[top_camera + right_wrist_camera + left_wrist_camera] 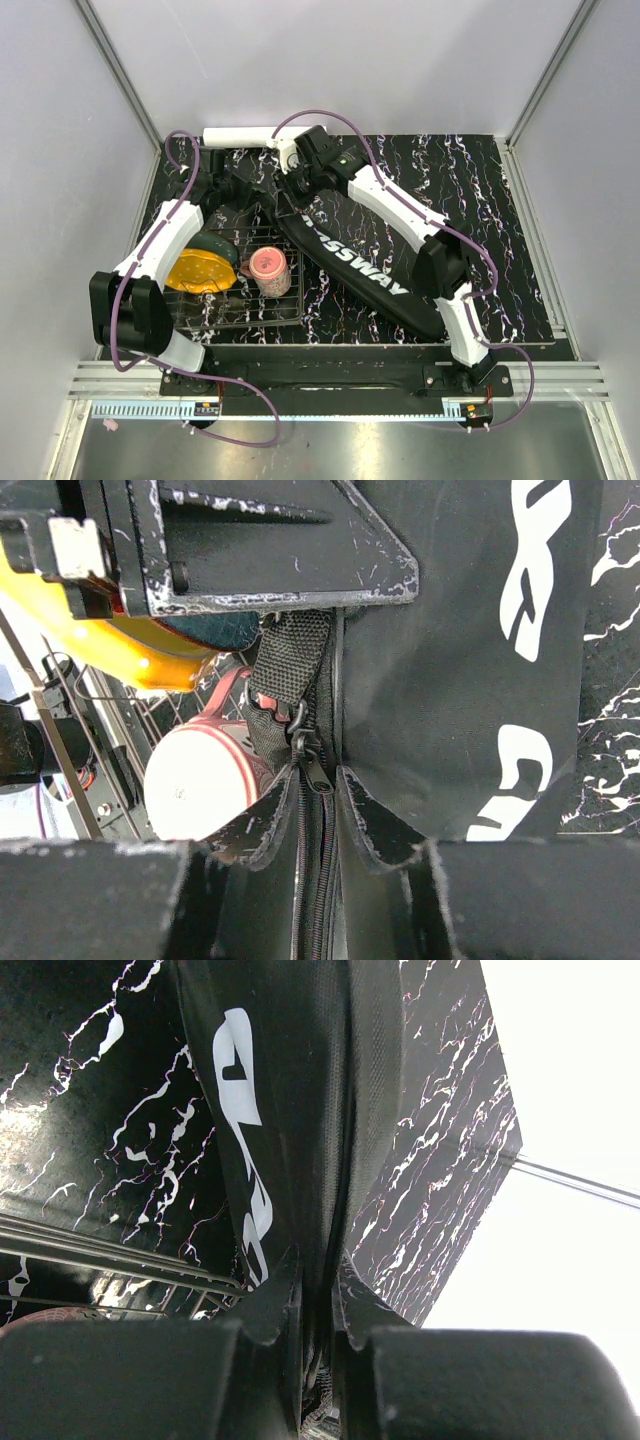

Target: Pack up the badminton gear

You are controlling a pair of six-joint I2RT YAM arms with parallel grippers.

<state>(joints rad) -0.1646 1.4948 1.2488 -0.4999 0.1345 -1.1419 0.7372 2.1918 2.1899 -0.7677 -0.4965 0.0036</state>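
Note:
The long black CROSSWAY bag (pixel 360 265) lies diagonally on the marbled table. My left gripper (pixel 243 190) is shut on the bag's (pixel 290 1110) far end, with the fabric pinched between its jaws (pixel 318 1270). My right gripper (pixel 287 190) comes in from the other side. It (pixel 318 785) stands over the zipper line and is part open around the zipper pull (pixel 318 773), just below a black webbing tab (pixel 290 650). A white tube (pixel 240 135) lies at the table's back edge. Rackets and shuttlecocks are out of view.
A wire rack (pixel 255 312) left of the bag holds a pink cup (pixel 268 268) and a yellow-black object (pixel 200 270). The cup (pixel 205 780) lies close beside the right fingers. White walls enclose the table on three sides.

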